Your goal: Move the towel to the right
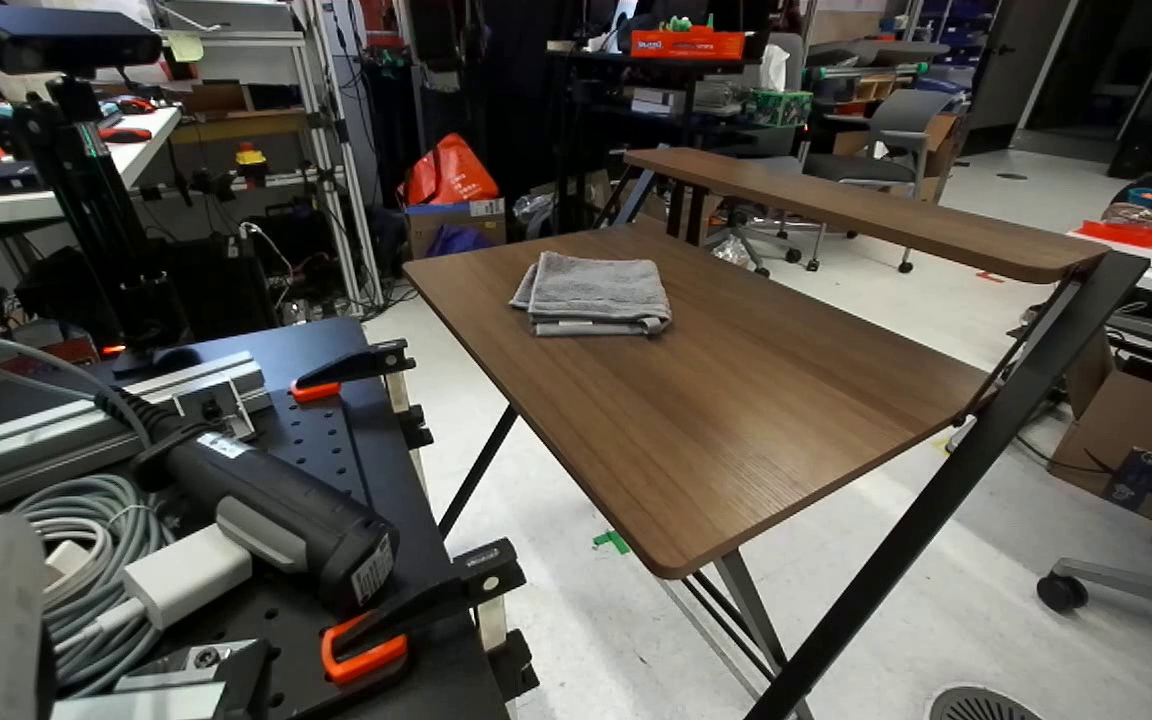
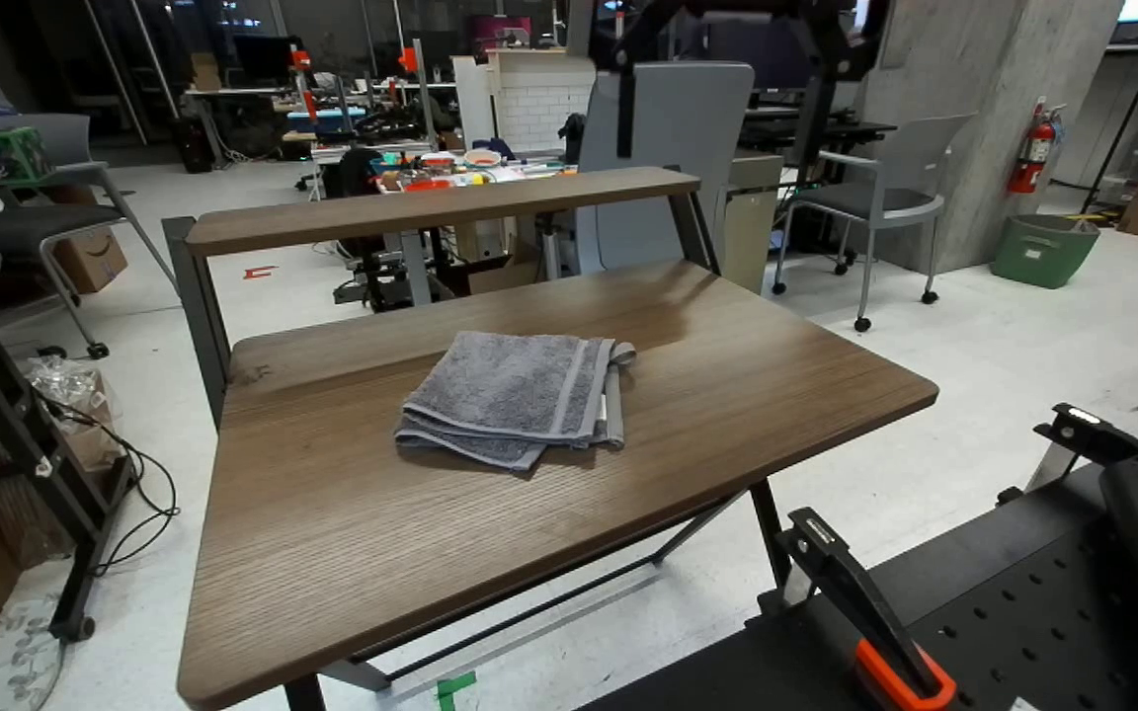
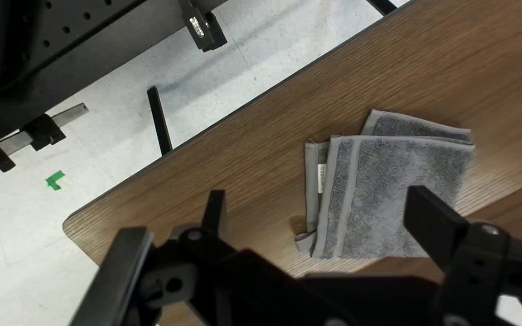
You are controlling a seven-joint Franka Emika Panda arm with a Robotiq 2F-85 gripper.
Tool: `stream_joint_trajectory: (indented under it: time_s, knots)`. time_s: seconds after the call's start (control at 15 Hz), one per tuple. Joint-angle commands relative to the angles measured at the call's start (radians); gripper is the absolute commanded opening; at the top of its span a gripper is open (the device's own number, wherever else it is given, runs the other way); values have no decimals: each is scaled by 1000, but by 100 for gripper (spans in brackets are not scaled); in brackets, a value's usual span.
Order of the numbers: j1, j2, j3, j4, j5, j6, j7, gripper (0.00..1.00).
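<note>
In an exterior view, a folded gray terry towel lies inside the edges of a desk; tissue pokes from a green box. In an exterior view, my pincer hangs above, bare wood reaching the right corner; only here, a green bin. In the wrist view, my empty jaws stand wide, one overlapping the towel.

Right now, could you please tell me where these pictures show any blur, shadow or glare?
In the wrist view, the pincer looks soft-focused, the towel sharper; in an exterior view, a dim shadow marks the desk beyond the towel; in an exterior view, the pale floor looks bright.
</note>
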Motion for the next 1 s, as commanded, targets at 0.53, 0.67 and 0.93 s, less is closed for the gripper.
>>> stream_joint_trajectory:
  time_s: [0.53,0.67,0.93]
  knots:
    - [202,353,-152,234,-117,-21,123,100]
    - [236,391,-183,254,-150,-1,159,100]
    - [288,476,-232,308,-202,32,212,100]
